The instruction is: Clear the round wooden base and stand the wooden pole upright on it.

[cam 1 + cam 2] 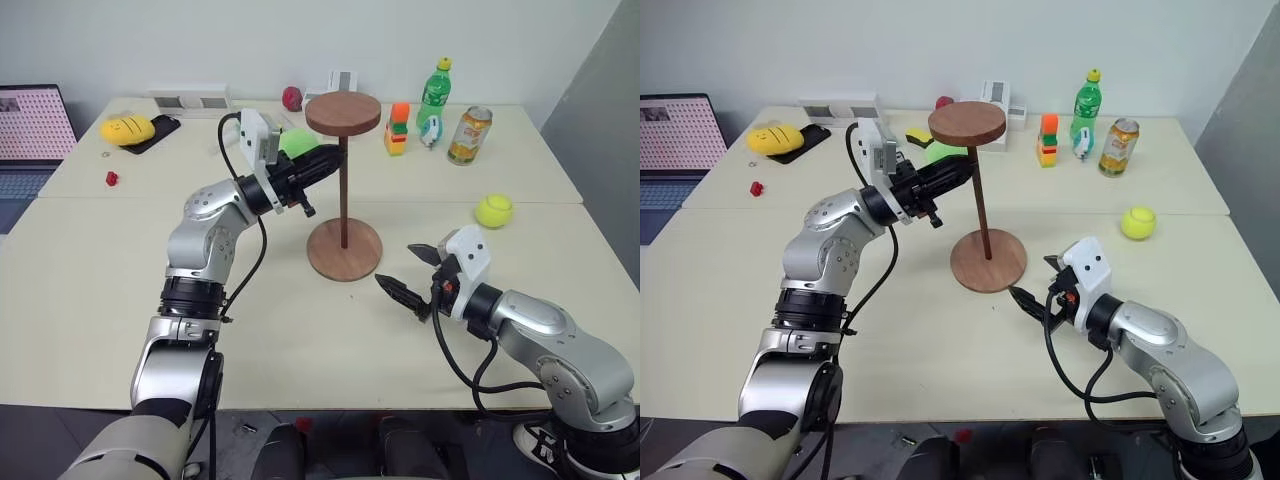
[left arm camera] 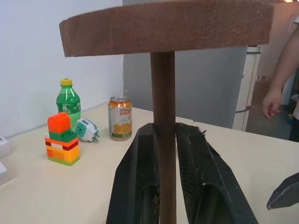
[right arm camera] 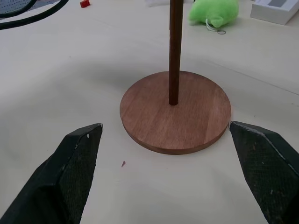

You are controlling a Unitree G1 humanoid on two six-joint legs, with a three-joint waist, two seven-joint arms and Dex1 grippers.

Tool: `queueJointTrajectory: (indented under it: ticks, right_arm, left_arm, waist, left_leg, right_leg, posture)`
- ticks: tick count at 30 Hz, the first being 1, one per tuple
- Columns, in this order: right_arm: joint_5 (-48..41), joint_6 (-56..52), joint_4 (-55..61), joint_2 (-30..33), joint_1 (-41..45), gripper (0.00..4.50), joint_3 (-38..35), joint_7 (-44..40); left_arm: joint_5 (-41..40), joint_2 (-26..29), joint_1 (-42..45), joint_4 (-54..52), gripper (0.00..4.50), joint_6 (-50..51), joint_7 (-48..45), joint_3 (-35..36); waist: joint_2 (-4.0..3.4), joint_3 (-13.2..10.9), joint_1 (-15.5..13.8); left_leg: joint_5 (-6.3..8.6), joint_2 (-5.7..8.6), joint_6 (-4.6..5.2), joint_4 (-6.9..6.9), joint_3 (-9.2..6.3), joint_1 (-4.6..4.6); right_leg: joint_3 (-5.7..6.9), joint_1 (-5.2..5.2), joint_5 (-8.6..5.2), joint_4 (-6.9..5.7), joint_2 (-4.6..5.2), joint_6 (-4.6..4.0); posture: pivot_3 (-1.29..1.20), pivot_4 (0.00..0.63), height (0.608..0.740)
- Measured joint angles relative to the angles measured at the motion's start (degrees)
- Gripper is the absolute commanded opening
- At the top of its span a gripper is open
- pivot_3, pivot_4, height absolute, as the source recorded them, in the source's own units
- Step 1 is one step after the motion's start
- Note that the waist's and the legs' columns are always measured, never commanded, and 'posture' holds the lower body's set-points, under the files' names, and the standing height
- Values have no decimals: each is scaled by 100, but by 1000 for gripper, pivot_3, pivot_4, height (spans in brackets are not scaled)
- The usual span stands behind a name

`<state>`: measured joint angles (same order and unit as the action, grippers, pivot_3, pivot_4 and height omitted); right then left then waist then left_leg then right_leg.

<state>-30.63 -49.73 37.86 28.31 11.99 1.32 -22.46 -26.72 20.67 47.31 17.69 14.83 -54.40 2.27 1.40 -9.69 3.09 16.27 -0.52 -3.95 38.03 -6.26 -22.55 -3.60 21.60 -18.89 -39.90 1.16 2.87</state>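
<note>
While my right gripper (image 1: 412, 270) waits nearest me with its black fingers spread wide and empty, the flat reddish-brown round wooden base (image 1: 344, 249) lies just beyond its tips, cleared, so I could steady it if needed. Farther out, my left gripper (image 1: 322, 160) is clamped on the thin dark-brown wooden pole (image 1: 343, 190), holding it upright with its lower end in the base's centre and its smaller disc uppermost, apparently until it seats.

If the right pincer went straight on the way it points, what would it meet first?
Probably the pole: it stands dead ahead between the right pincer's open fingers, its lower end in the base's centre.
</note>
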Motion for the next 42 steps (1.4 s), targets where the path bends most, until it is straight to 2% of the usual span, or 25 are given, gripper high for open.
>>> queueJointTrajectory:
  ticks: [7,21,28,31,32,33,35,37,39,40,42]
  right_arm:
    - [-30,-41,0,0,2,4500,-7,0]
    - [-211,-195,57,-26,1,4500,-80,133]
    - [-223,-222,146,-30,-1,4500,-80,183]
    - [-223,-222,146,-30,0,4500,-80,182]
    - [-222,-222,145,-29,0,4500,-80,177]
    - [-222,-222,145,-30,1,4500,-79,175]
    - [-220,-219,143,-30,3,4500,-79,161]
    - [-217,-219,122,-27,2,4500,-80,156]
    - [-217,-214,110,-26,3,4500,-79,142]
    - [-217,-213,78,-29,5,4500,-73,128]
    - [-215,-205,26,-26,20,4500,-72,114]
  left_arm:
    - [24,26,-87,90,273,-27,-32,-5]
    - [371,-131,19,365,273,-221,-82,-234]
    - [463,-134,167,718,273,-275,-29,-284]
    - [463,-128,171,733,273,-281,-71,-284]
    - [488,-113,164,737,972,-295,-108,-297]
    - [571,-67,150,782,1051,-274,-113,-360]
    - [734,-25,-124,1043,1589,-84,-147,-509]
    - [798,-37,-479,1336,1931,150,-177,-637]
    - [788,-39,-540,1316,2356,292,-228,-646]
    - [780,21,-545,1188,2665,373,-256,-641]
    - [771,205,-582,914,3070,487,-281,-622]
  waist:
    - [-6,20,-7]
    - [-36,77,-19]
    - [-39,79,-26]
    - [-42,82,-25]
    - [-42,82,-25]
    - [-45,83,-25]
    - [-72,80,1]
    - [-50,53,18]
    - [-41,48,18]
    - [-41,48,17]
    - [-41,48,17]
  left_leg:
    - [5,1,8,-6,2,56]
    - [6,0,10,-11,-6,94]
    - [11,0,18,-34,-9,176]
    - [11,-1,18,-34,-10,177]
    - [11,-2,18,-34,-11,177]
    - [11,-2,18,-35,-10,177]
    - [11,1,18,-48,-1,175]
    - [11,-4,17,-50,-9,121]
    - [0,-6,-1,-9,-24,1]
    - [-5,-2,-9,-7,-20,-29]
    - [-5,-2,-10,-13,-13,-34]
  right_leg:
    - [-2,-53,-1,5,0,1]
    - [3,-102,-1,23,-3,2]
    - [7,-194,-3,64,-3,5]
    - [8,-198,-3,70,-4,5]
    - [8,-198,-3,72,-4,5]
    - [8,-198,-3,73,-4,5]
    - [-1,-190,-3,79,-2,6]
    - [1,-128,-2,68,-11,3]
    - [15,-17,-1,33,-13,1]
    - [14,14,-1,28,-9,1]
    - [10,20,-1,32,-2,2]
  posture:
    - [0,150,740]
    - [0,150,740]
    - [0,150,740]
    - [0,150,740]
    - [0,150,740]
    - [0,150,740]
    - [0,150,740]
    - [0,150,740]
    - [0,150,740]
    - [0,150,740]
    - [0,150,740]
